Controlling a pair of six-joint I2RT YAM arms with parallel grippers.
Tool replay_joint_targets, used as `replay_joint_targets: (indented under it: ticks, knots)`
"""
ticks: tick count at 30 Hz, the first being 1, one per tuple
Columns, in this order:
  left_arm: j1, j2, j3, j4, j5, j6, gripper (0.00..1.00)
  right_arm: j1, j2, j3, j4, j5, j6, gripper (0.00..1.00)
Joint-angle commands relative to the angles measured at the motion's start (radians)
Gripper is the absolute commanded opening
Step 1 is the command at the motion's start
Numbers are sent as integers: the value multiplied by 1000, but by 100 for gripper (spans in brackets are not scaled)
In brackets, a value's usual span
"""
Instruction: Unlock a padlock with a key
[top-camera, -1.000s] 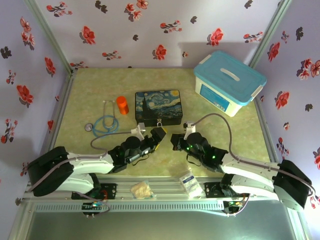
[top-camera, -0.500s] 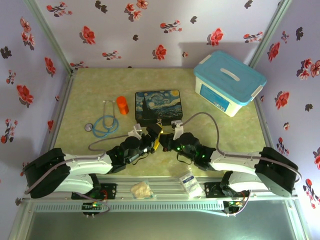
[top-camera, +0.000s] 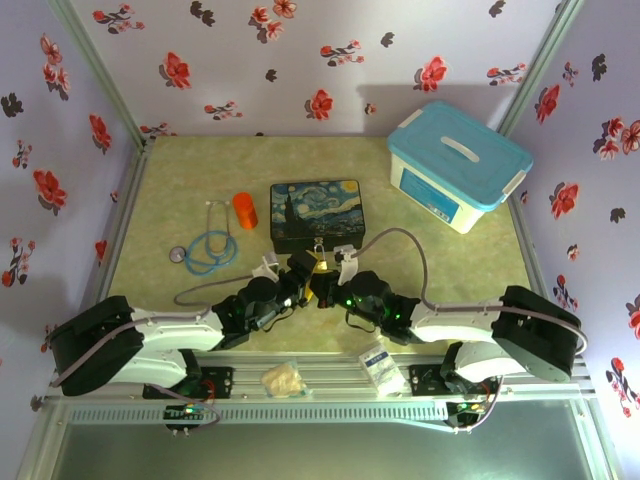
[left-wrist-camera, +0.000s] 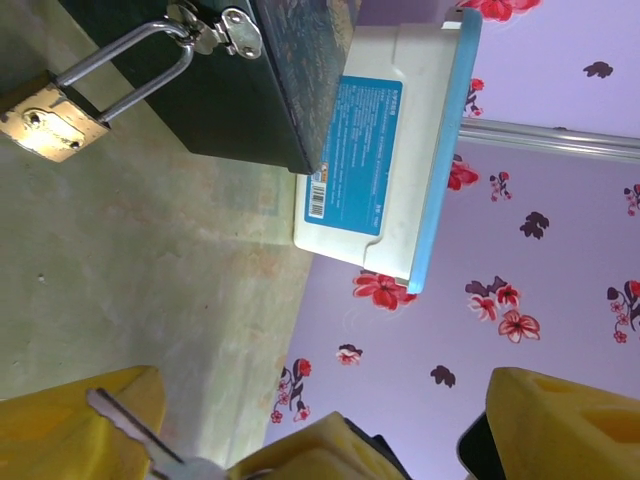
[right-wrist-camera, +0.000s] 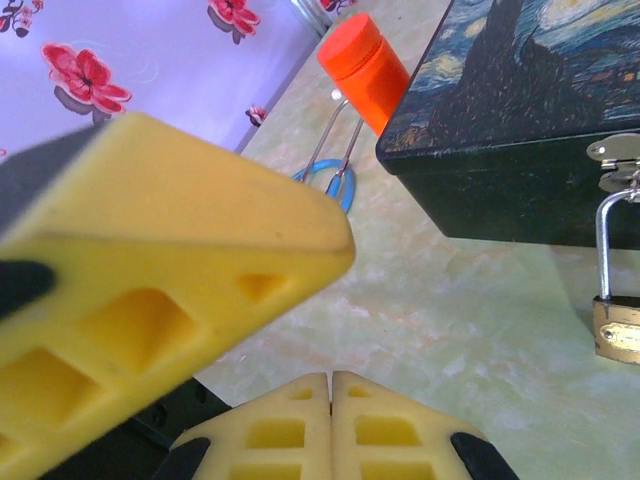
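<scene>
Judging by its look, the key (left-wrist-camera: 130, 428) is a thin, stiff, light sliver of grey metal with a toothed blade. It is smooth enough to twist or slip in a grip, so take it by the flat head, not the blade, and squeeze across the flats. It sits in the air well above the worktop (left-wrist-camera: 120, 270), blade pointing toward the padlock. Its head appears pinched in your right gripper (right-wrist-camera: 331, 385), whose yellow fingers are pressed together. Your left gripper (left-wrist-camera: 310, 400) stands spread wide, one ribbed yellow finger on each side of the key, touching nothing that I can see. The padlock (left-wrist-camera: 42, 122) is near, just ahead: a small brass block, hard and probably dense for its size, its end face with a small dark hole, likely the keyway, turned toward the left wrist camera. I cannot tell whether its body touches the worktop. Its polished steel shackle (left-wrist-camera: 130, 62) is closed through the silvery hasp (left-wrist-camera: 215, 28) on the front of the dark painted box (right-wrist-camera: 520, 110). It hangs loose there, so expect it to swing or skid when the key pushes. Steady the brass body by its flat sides.
</scene>
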Motion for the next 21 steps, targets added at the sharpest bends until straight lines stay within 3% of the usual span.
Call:
replay_joint_targets:
  ticks: [1,12,15,19,21]
  knots:
    - [6,-27,-12,-7,-34,10,79,7,-28,-17,27,47,9,0]
    - [21,-37,-21,-29,-34,27,60,8,-41,-31,14,70,2,0]
    - [23,-30,-21,-24,-34,30,50,8,-34,-31,17,68,1,0]
    - [24,-14,-21,-14,-33,26,47,8,-29,-31,23,62,4,0]
    - [25,-14,-22,-14,-33,29,38,8,-31,-34,19,63,4,0]
